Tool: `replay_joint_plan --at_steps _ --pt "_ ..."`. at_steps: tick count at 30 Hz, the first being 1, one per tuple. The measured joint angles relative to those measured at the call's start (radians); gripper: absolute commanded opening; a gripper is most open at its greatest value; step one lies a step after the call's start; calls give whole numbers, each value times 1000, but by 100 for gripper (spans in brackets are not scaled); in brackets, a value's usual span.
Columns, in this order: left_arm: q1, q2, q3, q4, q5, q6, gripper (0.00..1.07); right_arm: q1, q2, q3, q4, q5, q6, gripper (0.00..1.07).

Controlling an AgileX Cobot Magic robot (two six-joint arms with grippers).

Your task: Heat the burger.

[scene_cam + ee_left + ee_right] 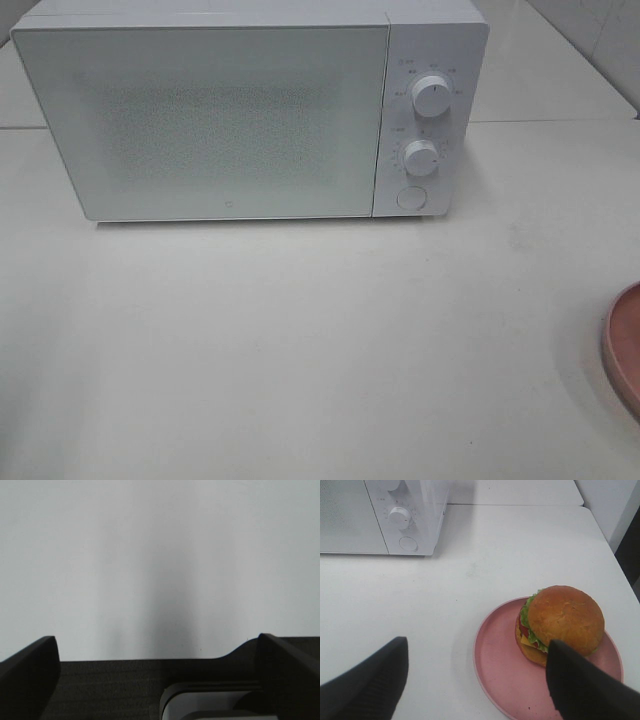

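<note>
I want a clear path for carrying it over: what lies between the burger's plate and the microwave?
Nothing: in the right wrist view, only bare white table stretches between the pink plate holding the burger and the closed microwave.

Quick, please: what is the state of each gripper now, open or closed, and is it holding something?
Left gripper: open, holding nothing.
Right gripper: open, holding nothing; the burger sits untouched on the pink plate.
</note>
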Motion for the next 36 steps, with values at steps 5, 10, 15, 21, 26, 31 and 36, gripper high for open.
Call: replay_joint_plan --at_steps 5,10,15,21,26,31,36 --pt "0 -157 5 2 -3 0 98 0 0 0 0 0 0 75" --pt "0 -257 5 -1 -4 0 98 0 0 0 0 0 0 75" --pt "0 -379 5 -19 -4 0 98 0 0 0 0 0 0 75" --pt "0 -526 5 -24 -4 0 98 0 0 0 0 0 0 75" --pt "0 -574 5 -26 -4 0 98 0 0 0 0 0 0 75" --pt "0 -576 8 -27 -5 0 98 0 0 0 0 0 0 75" --pt "0 -576 8 -28 -5 0 98 0 0 0 0 0 0 75"
